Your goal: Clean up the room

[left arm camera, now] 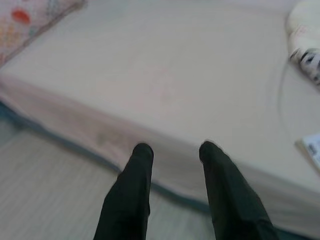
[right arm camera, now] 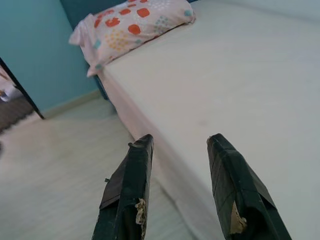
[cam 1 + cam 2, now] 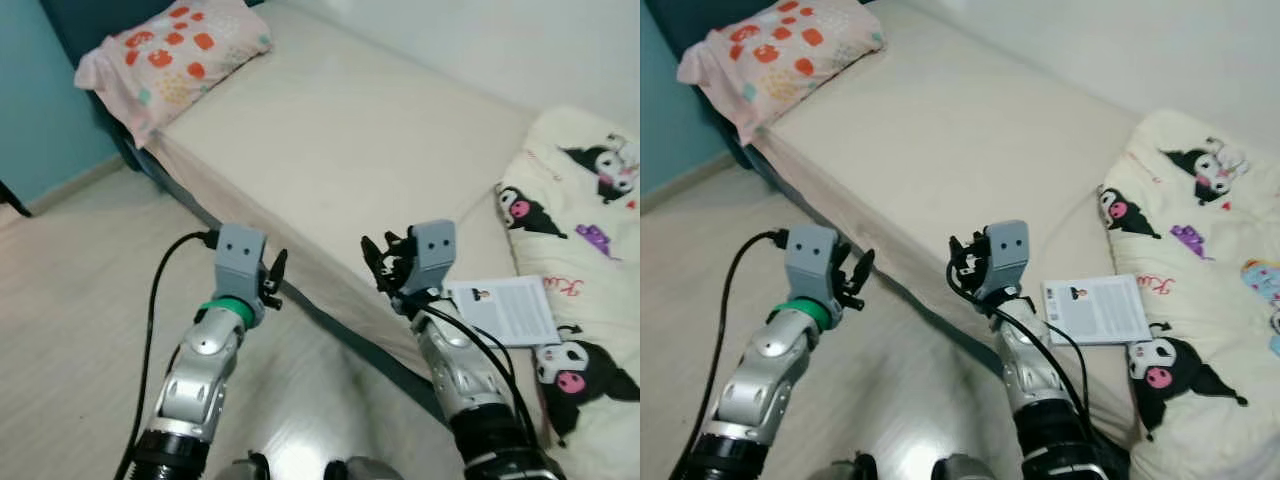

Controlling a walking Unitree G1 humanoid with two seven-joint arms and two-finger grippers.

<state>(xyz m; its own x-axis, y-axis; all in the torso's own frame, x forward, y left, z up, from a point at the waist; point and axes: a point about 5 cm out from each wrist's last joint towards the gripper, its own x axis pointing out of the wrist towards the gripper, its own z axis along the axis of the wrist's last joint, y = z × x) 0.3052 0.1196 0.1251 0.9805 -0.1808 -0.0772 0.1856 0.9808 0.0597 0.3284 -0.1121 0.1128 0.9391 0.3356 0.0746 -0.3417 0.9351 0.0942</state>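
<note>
- Left eye view: bed (image 3: 330, 130) seen running from upper left to lower right; pillow (image 3: 170, 55) at upper left; cartoon-print blanket (image 3: 585, 260) bunched at right edge; white booklet (image 3: 508, 308) lying on bed just beside blanket, lower right. Left gripper (image 3: 272, 280) held over floor (image 3: 70, 300) near bed edge; right gripper (image 3: 378, 262) over the edge itself, near booklet but not touching.
- Right eye view: same scene, nothing added.
- Left wrist view: fingers (image 1: 135, 185) parted w/ a clear gap, nothing held; mattress ahead.
- Right wrist view: fingers (image 2: 131, 190) likewise spread & empty; worn tips noted.
- Risks (judged): booklet is thin & flat on soft bedding, so it could be pushed or creased rather than lifted; blanket fabric could be snagged alongside; arm cables could be caught on bed edge.
</note>
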